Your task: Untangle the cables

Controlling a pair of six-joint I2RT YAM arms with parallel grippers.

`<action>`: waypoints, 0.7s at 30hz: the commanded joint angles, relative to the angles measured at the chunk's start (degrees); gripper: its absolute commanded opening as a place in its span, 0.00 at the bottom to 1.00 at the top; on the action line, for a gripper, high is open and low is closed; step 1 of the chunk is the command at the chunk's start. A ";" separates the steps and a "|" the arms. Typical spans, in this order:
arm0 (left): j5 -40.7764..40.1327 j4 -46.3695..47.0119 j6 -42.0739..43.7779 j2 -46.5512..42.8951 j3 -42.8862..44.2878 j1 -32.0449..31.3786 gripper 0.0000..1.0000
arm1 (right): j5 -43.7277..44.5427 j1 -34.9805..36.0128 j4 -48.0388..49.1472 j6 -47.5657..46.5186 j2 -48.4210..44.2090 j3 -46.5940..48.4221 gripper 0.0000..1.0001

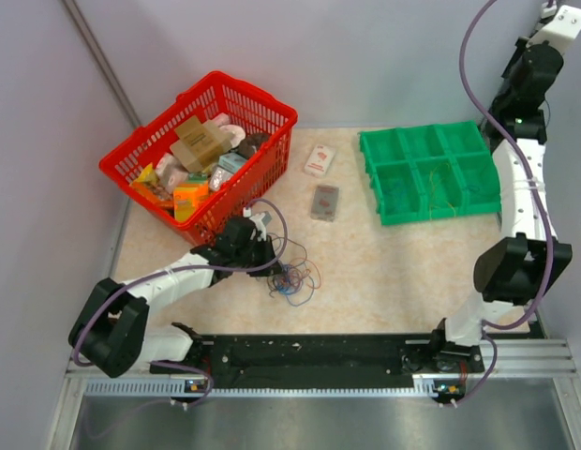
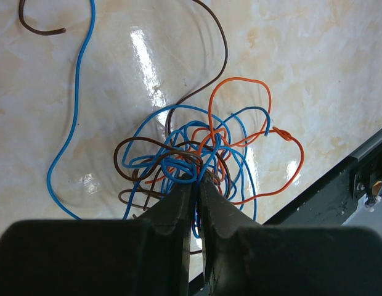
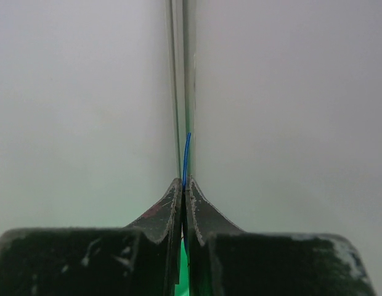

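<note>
The cables (image 2: 197,148) form a small tangle of thin blue, orange and brown wires on the marbled table; in the top view the cables (image 1: 292,277) lie at centre left. My left gripper (image 2: 197,180) is shut on strands at the near edge of the tangle, and a blue strand runs down between its jaws. One long blue wire (image 2: 71,117) and a brown one (image 2: 211,74) trail away from the clump. My right gripper (image 3: 183,184) is raised high at the back right, facing the wall. It is shut on a single thin blue wire (image 3: 186,154) that sticks up from its tips.
A red basket (image 1: 272,111) full of packets stands at the back left, close behind my left gripper (image 1: 272,255). A green compartment tray (image 1: 431,141) sits at the back right. A small white box (image 1: 319,159) and a grey packet (image 1: 324,202) lie between them. The black rail (image 1: 319,352) runs along the near edge.
</note>
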 commanded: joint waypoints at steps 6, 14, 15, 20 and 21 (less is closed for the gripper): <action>-0.41 0.91 -2.01 0.22 0.92 0.26 0.13 | -9.14 -2.40 7.06 2.70 8.15 9.81 0.00; -0.77 1.09 -2.98 1.45 1.88 0.26 0.13 | -11.00 -1.35 5.82 10.51 9.33 6.17 0.00; -0.77 1.17 -3.15 1.54 1.80 0.26 0.13 | -11.26 -1.17 6.88 11.91 7.22 2.82 0.00; -0.51 1.62 -3.33 2.42 2.23 0.35 0.13 | -13.62 -0.91 7.33 21.84 -0.43 -9.32 0.00; -0.24 1.70 -3.24 2.77 2.50 0.35 0.13 | -13.89 -0.56 8.29 22.12 -1.66 -11.69 0.00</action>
